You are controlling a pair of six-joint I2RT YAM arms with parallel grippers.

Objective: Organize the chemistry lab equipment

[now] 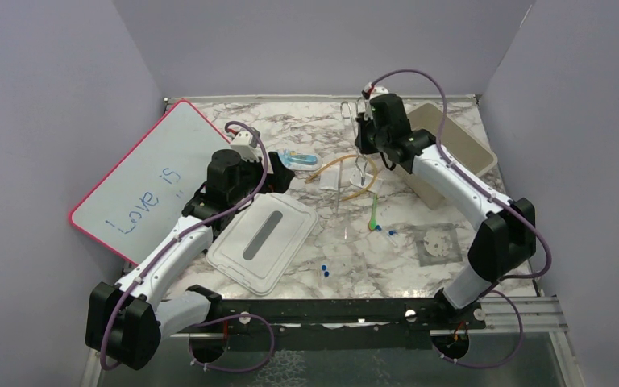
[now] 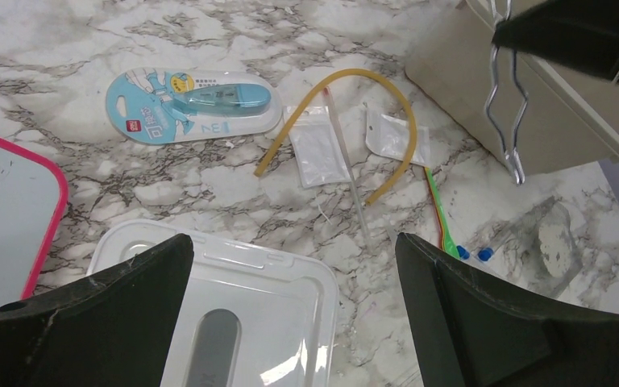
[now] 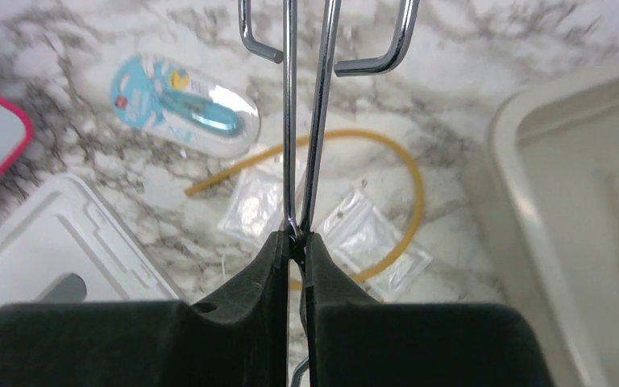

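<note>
My right gripper is shut on the metal forceps and holds them off the table beside the beige bin; the right wrist view shows the pads clamped on the two metal arms. The amber tubing lies curved on the marble below, over two small clear bags. The thin green stick lies just nearer, with blue-capped clear vials at its end. My left gripper is open and empty above the far edge of the clear lid.
A pink-rimmed whiteboard leans at the left. A blue correction-tape pack lies by the left gripper. A clear bag with a round disc lies at the right front, and two more blue-capped vials near the front.
</note>
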